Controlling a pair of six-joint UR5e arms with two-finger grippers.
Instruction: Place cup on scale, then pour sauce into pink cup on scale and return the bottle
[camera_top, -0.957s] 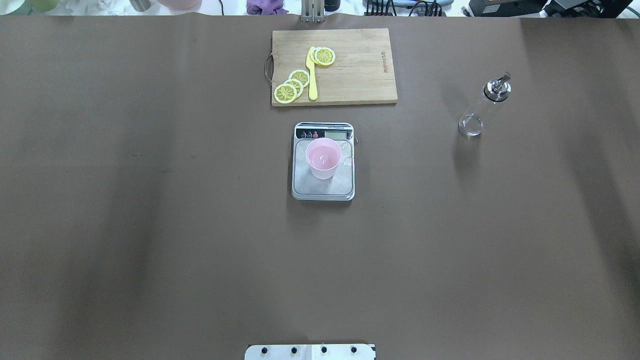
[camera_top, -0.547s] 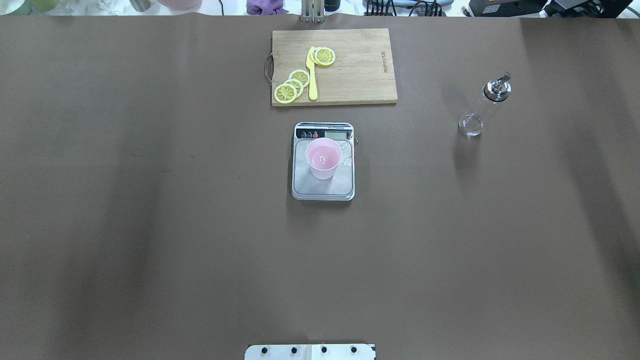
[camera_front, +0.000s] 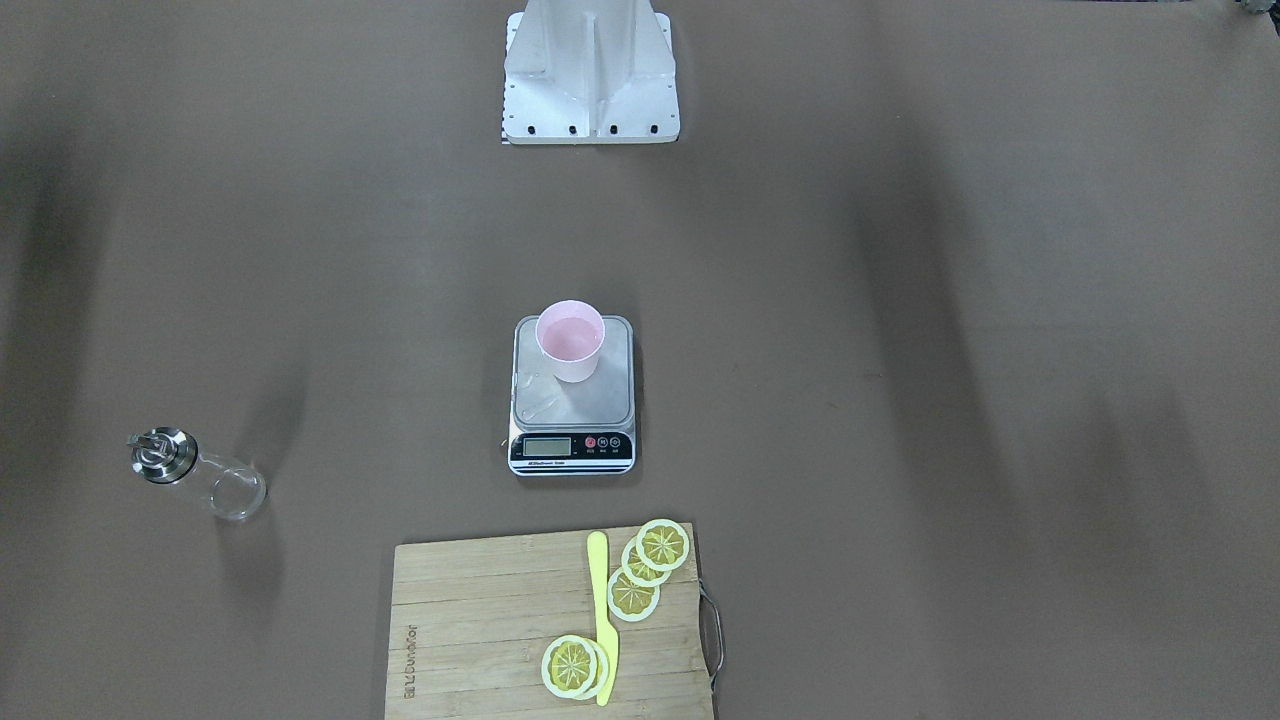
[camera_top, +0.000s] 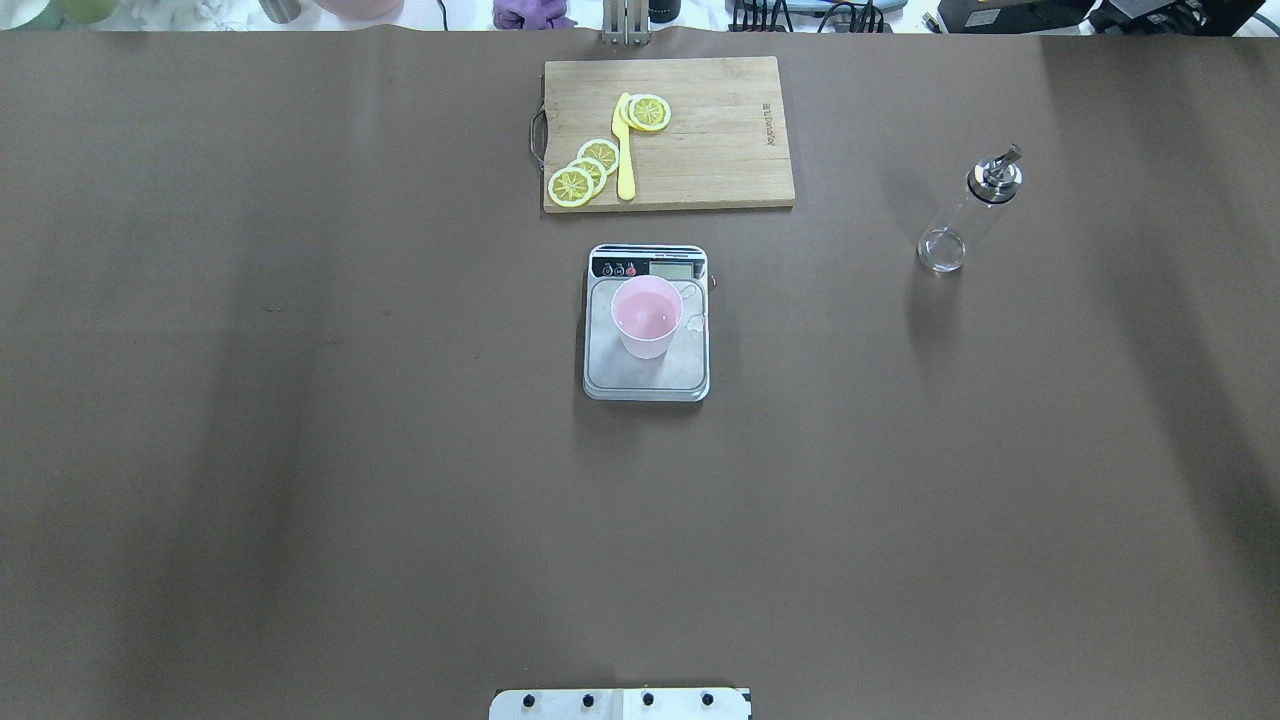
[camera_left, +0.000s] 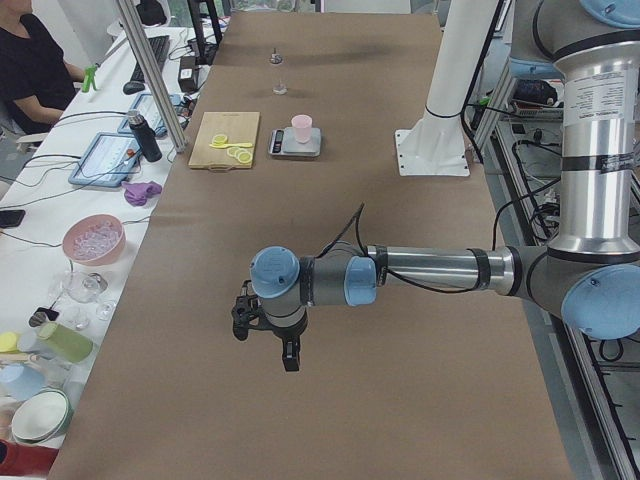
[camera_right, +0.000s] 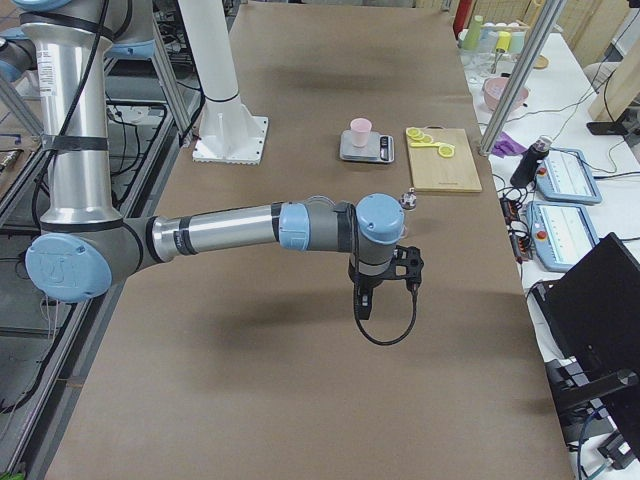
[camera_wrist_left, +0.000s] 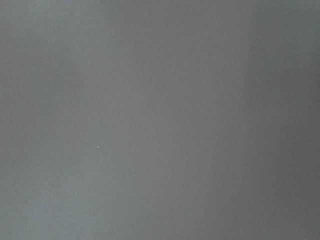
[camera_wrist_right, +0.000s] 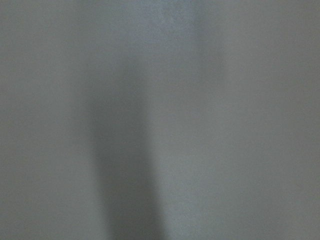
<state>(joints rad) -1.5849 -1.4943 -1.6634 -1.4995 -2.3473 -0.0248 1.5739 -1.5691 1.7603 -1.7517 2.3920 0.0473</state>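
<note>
Cup (camera_top: 647, 318) on scale (camera_top: 646, 378), bottle (camera_top: 960, 215) well apart, left pincer (camera_left: 268, 335), right pincer (camera_right: 388, 280) above table (camera_top: 300, 450), cannot tell how open.

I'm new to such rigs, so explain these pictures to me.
This is a robot with two arms, each ending in a two-finger gripper. Two cameras look down on the table, one from behind the robot, one facing it; two look along it from its ends; the two grey pictures are wrist cameras seeing only bare table. The cup stands on the scale. The bottle stands apart, on the robot's right. A board holds lemon slices and a knife. The left gripper and right gripper hang over the table; nothing shows in either.
</note>
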